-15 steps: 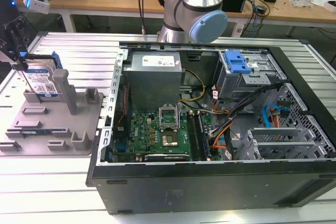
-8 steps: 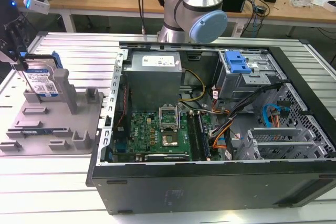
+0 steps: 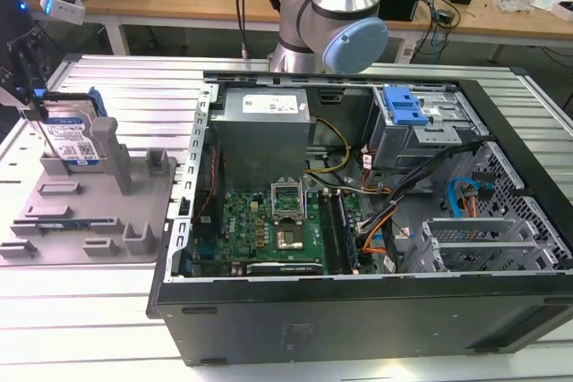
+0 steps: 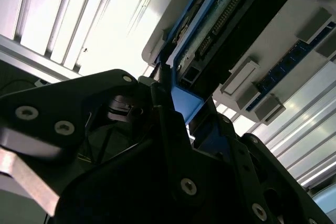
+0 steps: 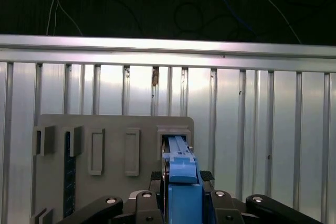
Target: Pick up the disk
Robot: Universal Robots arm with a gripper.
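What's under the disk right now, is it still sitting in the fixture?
The disk stands on edge, its lower edge at the grey fixture between the upright posts. The end effector is at its top edge. Whether the bottom edge still touches the fixture is hidden by the posts.

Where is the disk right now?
The disk stands on edge in the grey fixture at the exterior view's left, beside the open computer case. The gripper is closed on its blue rail in the first wrist view.

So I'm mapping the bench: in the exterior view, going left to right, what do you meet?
The disk standing in the grey fixture → silver power supply inside the open computer case → blue drive-bay bracket.
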